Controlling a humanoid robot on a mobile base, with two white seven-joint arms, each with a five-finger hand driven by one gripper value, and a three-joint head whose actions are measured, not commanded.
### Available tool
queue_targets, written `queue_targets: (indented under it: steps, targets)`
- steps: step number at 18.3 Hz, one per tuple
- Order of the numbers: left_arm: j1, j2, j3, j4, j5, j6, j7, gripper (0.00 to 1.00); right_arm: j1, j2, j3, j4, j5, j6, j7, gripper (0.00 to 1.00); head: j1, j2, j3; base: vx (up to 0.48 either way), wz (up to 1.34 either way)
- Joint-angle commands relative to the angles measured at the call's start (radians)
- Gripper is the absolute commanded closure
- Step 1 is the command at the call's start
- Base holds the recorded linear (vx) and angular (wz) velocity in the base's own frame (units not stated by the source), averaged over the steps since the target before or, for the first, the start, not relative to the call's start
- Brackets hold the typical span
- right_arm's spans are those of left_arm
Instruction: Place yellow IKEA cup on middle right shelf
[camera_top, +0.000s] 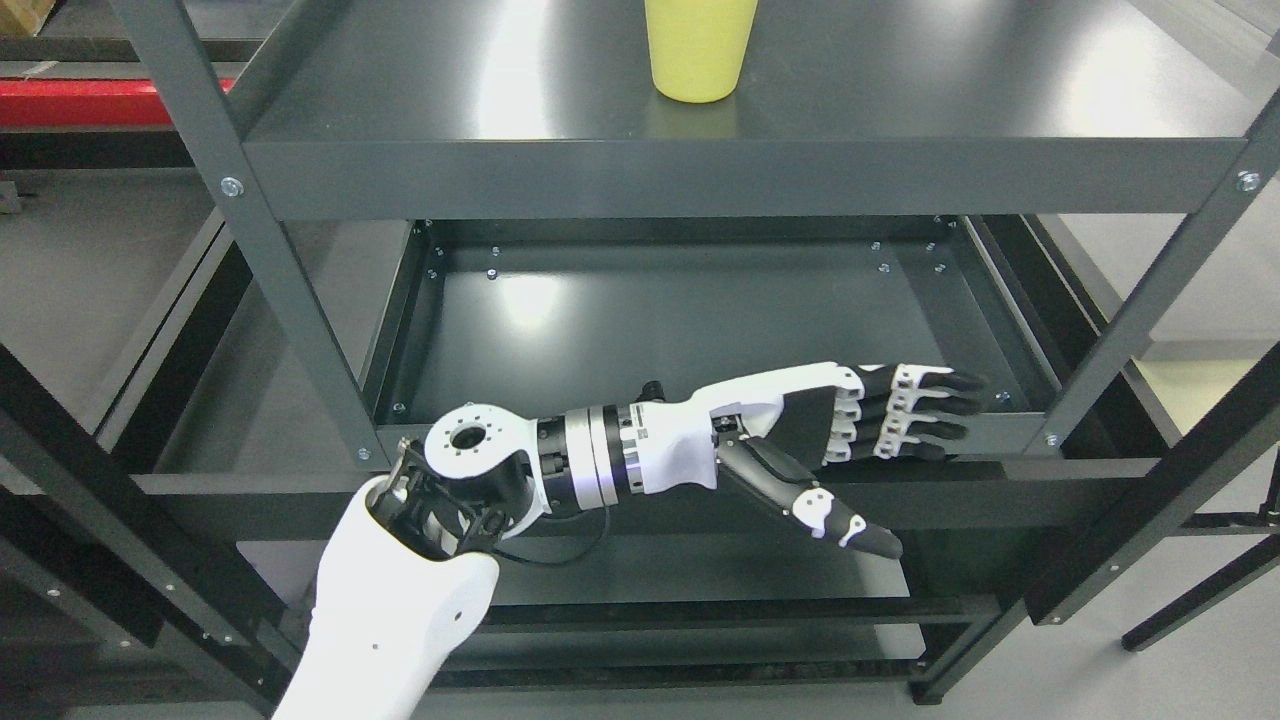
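Head view gives you a dark grey metal shelf unit with glossy boards that throw back pale glare from the lights, and the yellow cup stands upright on the upper board near its front edge, its top cut off by the frame. Your left hand hangs lower down, well apart from the cup, fingers stretched flat and holding nothing over the front lip of the tray-like shelf below. Around the unit you see grey floor and a red beam at far left.
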Motion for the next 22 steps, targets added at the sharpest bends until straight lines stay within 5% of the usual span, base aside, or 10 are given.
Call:
queue_targets:
  steps: [1, 4, 15, 22]
  targets:
    - [0.166, 0.017, 0.034, 0.16, -0.328, -0.358, 0.377, 0.02, 0.014, -0.017, 0.017, 0.0, -0.025, 0.001, -0.001, 0.01, 0.0, 0.0, 0.0, 0.0, 0.0]
    - [0.227, 0.017, 0.069, 0.154, -0.396, -0.4, 0.689, 0.01, 0.014, -0.017, 0.017, 0.0, -0.025, 0.001, -0.001, 0.01, 0.0, 0.0, 0.0, 0.0, 0.0]
    - [0.427, 0.017, 0.284, -0.108, -0.393, -0.38, 0.587, 0.01, 0.014, -0.017, 0.017, 0.0, -0.025, 0.001, -0.001, 0.01, 0.0, 0.0, 0.0, 0.0, 0.0]
    - [0.37, 0.017, 0.4, -0.108, -0.393, -0.317, 0.59, 0.01, 0.014, -0.017, 0.017, 0.0, -0.025, 0.001, -0.001, 0.01, 0.0, 0.0, 0.0, 0.0, 0.0]
